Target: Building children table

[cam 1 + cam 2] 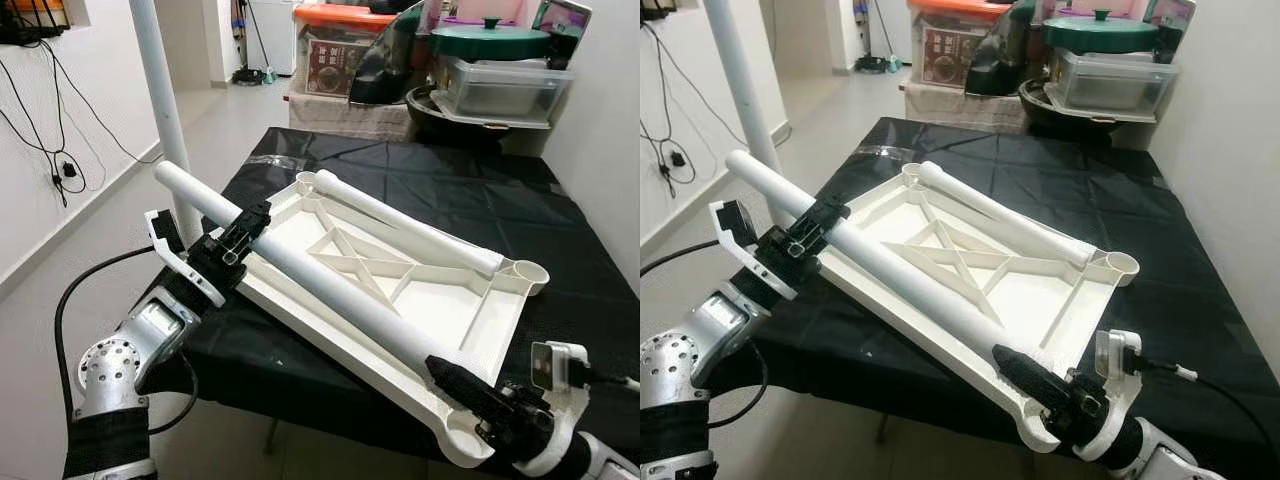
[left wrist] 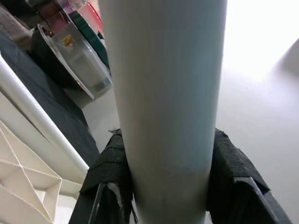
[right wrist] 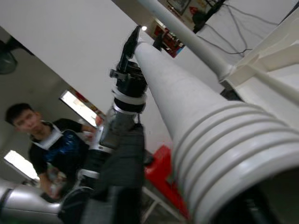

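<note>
A white children's table top [image 1: 440, 290] lies upside down on the black-covered table [image 1: 560, 260]. Diagonally over its near rim runs a long white leg tube [image 1: 330, 290]. My left gripper [image 1: 258, 216] is shut on the tube near its upper left end, and black pads [image 2: 108, 170] press both sides of the leg tube [image 2: 163, 93]. At the lower end my right gripper [image 1: 445, 370] is open at the leg tube's ribbed tip [image 3: 224, 140], just above a round corner socket [image 1: 463, 437]. A second white leg [image 1: 410, 220] rests along the far rim.
A white upright pole [image 1: 155, 90] stands left of the table. Storage boxes [image 1: 500, 85] and a green lid [image 1: 490, 40] are stacked behind the far edge. Cables hang on the left wall [image 1: 60, 160]. A person [image 3: 51, 140] stands beyond my left arm.
</note>
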Robot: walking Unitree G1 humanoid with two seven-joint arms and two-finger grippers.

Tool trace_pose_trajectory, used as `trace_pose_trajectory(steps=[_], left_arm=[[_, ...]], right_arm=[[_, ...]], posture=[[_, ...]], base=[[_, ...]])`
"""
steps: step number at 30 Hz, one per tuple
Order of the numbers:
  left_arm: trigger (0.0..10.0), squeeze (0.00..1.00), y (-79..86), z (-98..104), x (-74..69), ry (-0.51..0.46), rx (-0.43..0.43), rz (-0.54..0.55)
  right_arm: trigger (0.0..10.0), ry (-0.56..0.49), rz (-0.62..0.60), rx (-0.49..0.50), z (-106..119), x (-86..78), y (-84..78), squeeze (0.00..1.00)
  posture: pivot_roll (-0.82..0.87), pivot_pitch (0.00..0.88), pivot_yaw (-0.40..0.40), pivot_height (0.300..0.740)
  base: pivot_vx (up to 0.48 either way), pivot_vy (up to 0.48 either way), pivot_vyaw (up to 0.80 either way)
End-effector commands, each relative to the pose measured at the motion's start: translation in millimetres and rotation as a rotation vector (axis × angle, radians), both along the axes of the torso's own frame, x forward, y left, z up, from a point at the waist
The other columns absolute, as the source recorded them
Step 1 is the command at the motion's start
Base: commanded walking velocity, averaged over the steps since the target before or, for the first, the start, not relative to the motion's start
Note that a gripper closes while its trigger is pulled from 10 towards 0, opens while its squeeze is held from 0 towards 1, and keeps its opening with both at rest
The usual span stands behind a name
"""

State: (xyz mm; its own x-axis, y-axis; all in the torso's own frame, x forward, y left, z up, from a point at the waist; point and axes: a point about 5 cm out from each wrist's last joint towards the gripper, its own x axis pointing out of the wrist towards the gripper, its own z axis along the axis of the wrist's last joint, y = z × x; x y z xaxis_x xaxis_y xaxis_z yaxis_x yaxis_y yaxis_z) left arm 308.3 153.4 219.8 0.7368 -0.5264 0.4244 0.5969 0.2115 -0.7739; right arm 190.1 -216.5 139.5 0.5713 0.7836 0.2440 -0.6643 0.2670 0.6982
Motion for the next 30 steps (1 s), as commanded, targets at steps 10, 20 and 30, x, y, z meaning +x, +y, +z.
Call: trace_pose_trajectory(steps=[10,20,30], left_arm=[[10.0,0.0,5.9,13,15.5,-0.018,0.026,0.034],[10.0,0.0,6.9,39,34.4,-0.096,0.015,0.055],[10.0,0.0,-34.5,70,44.8,-0.276,0.122,-0.003]], right_arm=[[10.0,-0.017,-0.165,-0.195,5,-0.1,-53.5,0.0],[10.0,-0.077,-0.557,-0.47,23,31.0,-100.2,0.0],[10.0,-0.504,-0.892,-0.674,105,78.8,-64.0,0.0]], posture=[[0.07,0.0,-0.053,0.74],[0.07,0.0,-0.052,0.74],[0.06,0.0,-0.041,0.74]], base=[[0.0,0.0,0.0],[0.0,0.0,0.0],[0.0,0.0,-0.05]])
